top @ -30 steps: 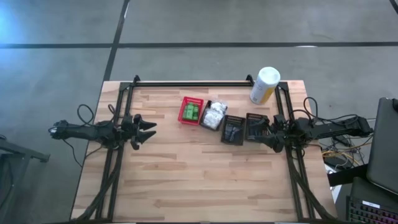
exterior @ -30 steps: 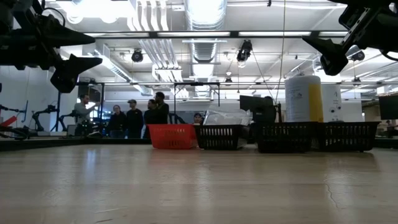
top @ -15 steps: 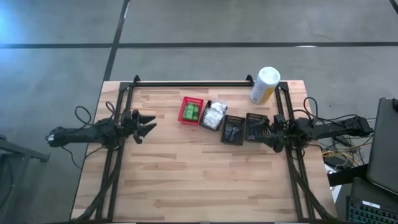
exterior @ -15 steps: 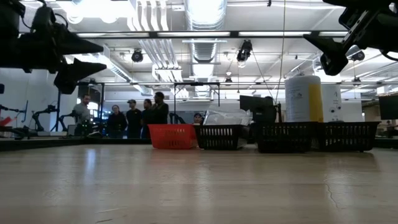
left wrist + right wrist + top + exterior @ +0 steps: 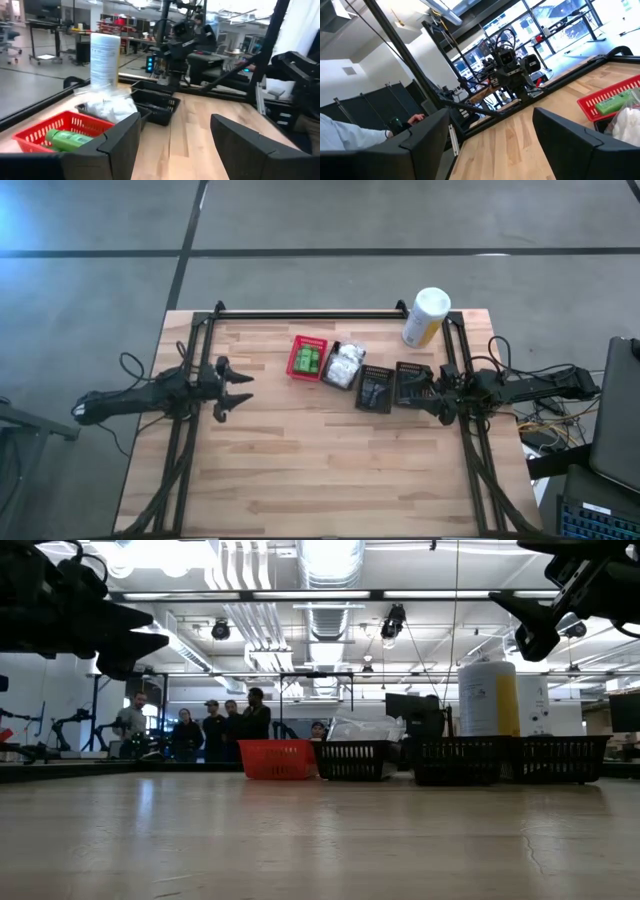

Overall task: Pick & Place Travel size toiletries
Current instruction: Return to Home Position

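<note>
Evidently sorting looks done; green packets [image 5: 308,361] lie in the red basket [image 5: 296,354]; left pincer [image 5: 237,389] and right pincer [image 5: 430,399] hover spread and empty at opposite tabletop [image 5: 320,465] sides.

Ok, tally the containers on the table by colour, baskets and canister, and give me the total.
Red basket: 1
Black baskets: 3
White-and-yellow canister: 1
Total: 5
</note>
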Motion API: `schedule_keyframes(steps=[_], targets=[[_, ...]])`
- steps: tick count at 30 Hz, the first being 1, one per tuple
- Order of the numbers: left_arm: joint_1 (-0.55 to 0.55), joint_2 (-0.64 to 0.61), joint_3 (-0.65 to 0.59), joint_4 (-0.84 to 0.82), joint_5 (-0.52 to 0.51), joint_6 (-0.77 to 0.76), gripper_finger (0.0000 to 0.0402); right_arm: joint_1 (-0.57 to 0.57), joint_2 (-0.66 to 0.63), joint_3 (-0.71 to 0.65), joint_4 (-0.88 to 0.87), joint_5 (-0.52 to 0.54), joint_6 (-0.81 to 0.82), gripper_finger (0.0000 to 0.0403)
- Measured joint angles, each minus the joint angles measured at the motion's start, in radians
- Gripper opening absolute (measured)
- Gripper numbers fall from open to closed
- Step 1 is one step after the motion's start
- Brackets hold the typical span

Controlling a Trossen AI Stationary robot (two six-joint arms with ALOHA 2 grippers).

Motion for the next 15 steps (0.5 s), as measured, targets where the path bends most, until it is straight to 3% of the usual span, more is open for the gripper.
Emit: schedule_keyframes(steps=[15], targets=[[0.002, 0.002, 0.003, 0.014, 0.016, -0.02, 0.0245, 0.0, 0.0, 0.0, 0.0, 0.0, 0.0, 0.0253]])
